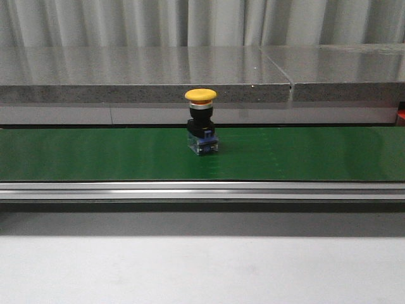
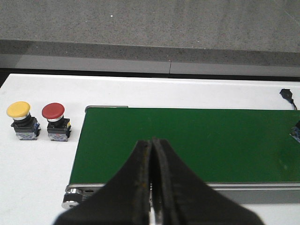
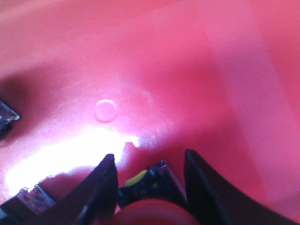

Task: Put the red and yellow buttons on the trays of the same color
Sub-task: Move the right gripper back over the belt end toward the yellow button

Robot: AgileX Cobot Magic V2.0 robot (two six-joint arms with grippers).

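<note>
A yellow button (image 1: 201, 120) stands upright on the green conveyor belt (image 1: 304, 155), with no gripper in the front view. My left gripper (image 2: 152, 140) hangs shut and empty over the belt's near end. Beside that end, on the white table, stand a second yellow button (image 2: 21, 121) and a red button (image 2: 56, 123). My right gripper (image 3: 147, 157) is low inside the red tray (image 3: 187, 70), shut on another red button (image 3: 146, 182) whose dark body fills the space between the fingers. The yellow tray is out of view.
Parts of two other button bodies (image 3: 5, 117) (image 3: 29, 199) lie in the red tray close to my right gripper. A grey stone ledge (image 1: 145, 76) runs behind the belt. A metal rail (image 1: 202, 190) borders the belt's front. A black cable end (image 2: 287, 96) lies on the table.
</note>
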